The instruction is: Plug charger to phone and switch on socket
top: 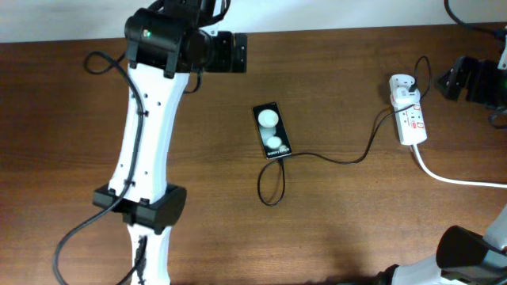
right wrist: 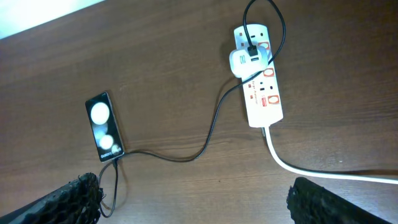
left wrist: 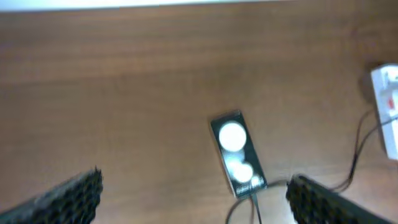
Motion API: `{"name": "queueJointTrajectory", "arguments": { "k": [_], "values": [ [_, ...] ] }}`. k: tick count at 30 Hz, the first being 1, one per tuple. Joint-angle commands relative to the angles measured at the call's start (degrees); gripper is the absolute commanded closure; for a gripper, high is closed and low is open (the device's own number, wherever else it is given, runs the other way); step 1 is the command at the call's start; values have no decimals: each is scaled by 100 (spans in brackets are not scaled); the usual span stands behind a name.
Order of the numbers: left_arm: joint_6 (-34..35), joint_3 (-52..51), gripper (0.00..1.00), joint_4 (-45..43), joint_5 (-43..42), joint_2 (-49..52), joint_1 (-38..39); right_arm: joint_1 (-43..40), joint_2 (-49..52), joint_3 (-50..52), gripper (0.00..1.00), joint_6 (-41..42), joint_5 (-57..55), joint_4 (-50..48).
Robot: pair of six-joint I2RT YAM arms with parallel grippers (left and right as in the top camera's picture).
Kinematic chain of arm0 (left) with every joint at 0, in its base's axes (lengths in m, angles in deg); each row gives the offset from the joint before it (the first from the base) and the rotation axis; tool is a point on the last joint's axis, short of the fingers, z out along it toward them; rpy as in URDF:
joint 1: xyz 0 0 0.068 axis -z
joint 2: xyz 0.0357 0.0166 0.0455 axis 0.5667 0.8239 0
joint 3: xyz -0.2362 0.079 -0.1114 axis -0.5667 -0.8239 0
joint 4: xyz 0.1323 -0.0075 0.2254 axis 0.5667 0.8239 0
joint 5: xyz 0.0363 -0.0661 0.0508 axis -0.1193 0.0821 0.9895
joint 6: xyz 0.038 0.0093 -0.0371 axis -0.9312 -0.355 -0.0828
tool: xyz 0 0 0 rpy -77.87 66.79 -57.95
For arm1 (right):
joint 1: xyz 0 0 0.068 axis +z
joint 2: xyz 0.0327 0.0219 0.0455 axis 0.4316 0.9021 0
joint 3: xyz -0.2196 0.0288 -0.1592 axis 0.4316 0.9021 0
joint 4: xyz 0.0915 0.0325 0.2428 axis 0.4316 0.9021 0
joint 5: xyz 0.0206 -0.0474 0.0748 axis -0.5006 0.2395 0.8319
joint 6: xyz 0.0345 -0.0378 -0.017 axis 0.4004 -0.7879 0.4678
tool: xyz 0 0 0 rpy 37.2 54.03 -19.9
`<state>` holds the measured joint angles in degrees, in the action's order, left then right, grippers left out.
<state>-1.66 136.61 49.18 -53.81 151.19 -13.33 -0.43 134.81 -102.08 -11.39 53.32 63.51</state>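
Observation:
The phone (top: 272, 131) lies flat mid-table, black with two white circles; it also shows in the left wrist view (left wrist: 238, 154) and the right wrist view (right wrist: 104, 126). The charger's thin black cable (top: 348, 157) meets the phone's near end, makes a small loop, and runs right to the white adapter (right wrist: 247, 61), which sits in the socket (right wrist: 263, 93). The socket (top: 412, 119) lies at the right. My left gripper (left wrist: 196, 205) is open and empty, held high at the phone's far left. My right gripper (right wrist: 199, 205) is open and empty, high near the socket.
The socket's thick white cord (top: 455, 179) curves off the right edge. The left arm's white link (top: 146, 134) and black joint stand at the left. The right arm's elbow joint is at the bottom right. Bare wood lies between phone and socket.

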Motion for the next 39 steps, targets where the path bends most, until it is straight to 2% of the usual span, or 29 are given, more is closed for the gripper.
{"name": "queueJointTrajectory", "arguments": {
  "k": [1,3,6,10,12,13,15,17,18,20,22,29,37,39],
  "values": [
    [-90,-1644,1,-984,435,-990,-35,20,17,-17,1,46,-50,9],
    [-87,-3541,1,-2085,798,-1961,-35,20,15,-17,1,46,-50,9],
    [-87,-5351,1,-3132,1228,-3106,-35,20,17,-15,1,46,-50,9],
    [-87,-8131,1,-5606,1762,-5187,-72,20,15,-17,1,46,-50,9],
    [-81,-9556,1,-6765,1753,-6192,-385,20,15,-15,1,46,-50,9],
    [-59,-10432,1,-7622,1620,-6776,-612,20,15,-15,1,46,-50,9],
    [-57,-11333,1,-8618,1344,-7405,-828,20,15,-17,1,46,-50,9],
    [15,-12633,1,-10041,992,-8314,-1215,20,15,-17,1,46,-50,9],
    [208,-13014,1,-10461,994,-8559,-1329,20,17,-17,1,46,-50,9],
    [1008,-14058,1,-11663,1003,-9092,-1681,20,15,-17,1,46,-50,9],
    [1108,-14524,1,-12004,1001,-9339,-1921,20,15,-17,1,46,-50,9],
    [1106,-16056,1,-12021,1003,-10839,-2334,20,15,-17,1,46,-50,9],
    [1102,-16069,1,-9621,953,-11746,-2551,20,15,-17,2,46,-50,9],
    [1082,-16069,1,-8644,892,-12264,-2763,20,15,-17,1,46,-50,9]
  ]
}}
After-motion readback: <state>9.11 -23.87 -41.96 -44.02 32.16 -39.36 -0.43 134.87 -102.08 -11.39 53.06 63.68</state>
